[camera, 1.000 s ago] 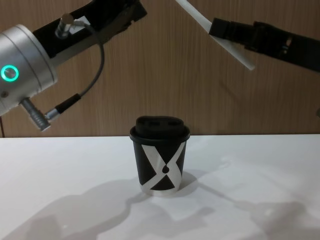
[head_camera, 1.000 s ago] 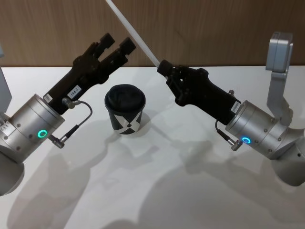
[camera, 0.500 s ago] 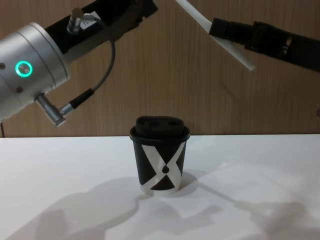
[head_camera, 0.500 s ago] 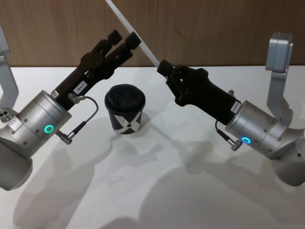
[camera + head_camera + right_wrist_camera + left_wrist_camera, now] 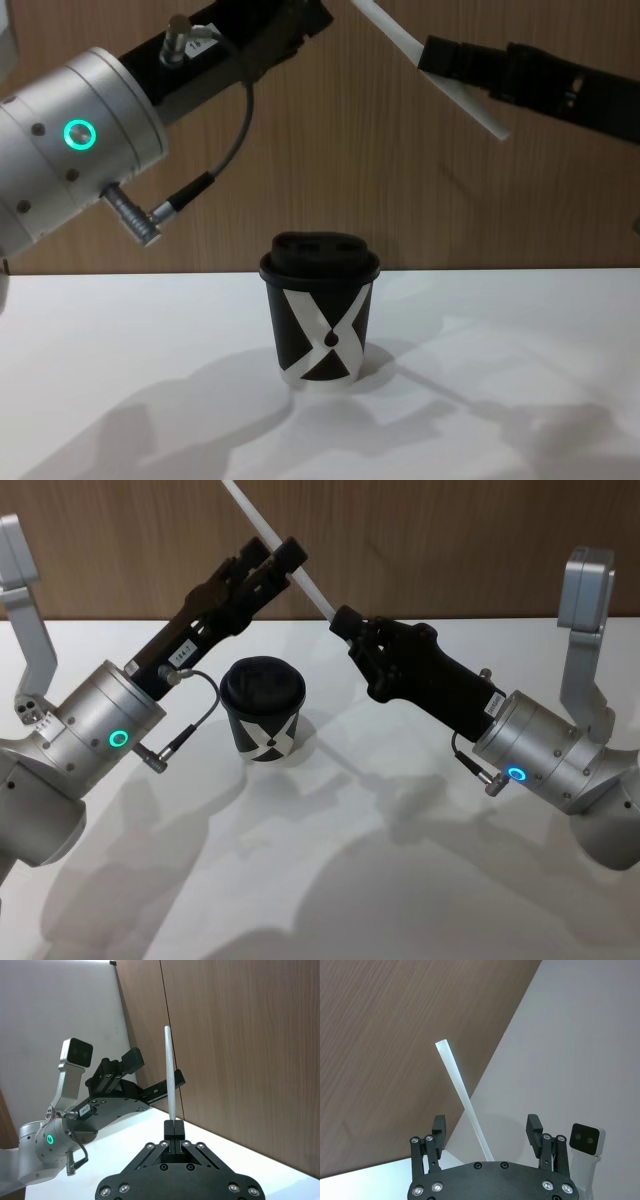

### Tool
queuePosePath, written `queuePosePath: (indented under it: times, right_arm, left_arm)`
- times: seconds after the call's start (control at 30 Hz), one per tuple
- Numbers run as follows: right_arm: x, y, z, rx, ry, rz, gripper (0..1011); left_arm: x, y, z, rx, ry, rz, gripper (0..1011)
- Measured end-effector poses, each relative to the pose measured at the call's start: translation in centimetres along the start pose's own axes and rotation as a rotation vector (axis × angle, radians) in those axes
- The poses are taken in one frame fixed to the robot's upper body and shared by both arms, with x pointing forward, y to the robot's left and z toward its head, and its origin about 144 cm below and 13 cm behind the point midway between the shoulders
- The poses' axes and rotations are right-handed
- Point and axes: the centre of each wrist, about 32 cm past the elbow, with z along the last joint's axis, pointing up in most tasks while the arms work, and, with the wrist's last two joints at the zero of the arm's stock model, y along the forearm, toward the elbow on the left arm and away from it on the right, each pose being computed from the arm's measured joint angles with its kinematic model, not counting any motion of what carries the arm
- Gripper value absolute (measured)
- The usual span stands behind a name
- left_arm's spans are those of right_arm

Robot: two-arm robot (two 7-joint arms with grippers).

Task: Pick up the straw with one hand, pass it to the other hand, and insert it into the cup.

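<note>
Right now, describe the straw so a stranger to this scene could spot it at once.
Above the white table and black cup, two grippers meet before the wooden wall. The right gripper is shut on the straw near its lower end; it slants up between the fingers of the open left gripper. It is the one thin white rod among black parts.

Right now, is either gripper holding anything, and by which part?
The right gripper pinches the straw near its lower end. The left gripper is open around it, not gripping.
</note>
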Motion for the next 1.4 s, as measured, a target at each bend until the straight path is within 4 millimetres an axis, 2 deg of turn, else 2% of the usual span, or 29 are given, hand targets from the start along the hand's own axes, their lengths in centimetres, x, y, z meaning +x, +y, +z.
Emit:
queuePosePath:
  times: [1.1,1.23,1.4]
  right_arm:
    - [0.0,0.0,0.0,0.000,0.000,0.000,1]
    - [0.0,0.0,0.0,0.000,0.000,0.000,1]
    - [0.0,0.0,0.0,0.000,0.000,0.000,1]
  left_arm:
    - [1.2,-1.6,-0.9,-0.012,0.045,-0.013,1003]
    - [1.2,-1.7,-0.9,-0.012,0.043,-0.017,956]
    - [1.2,-1.7,-1.0,-0.012,0.038,-0.021,818]
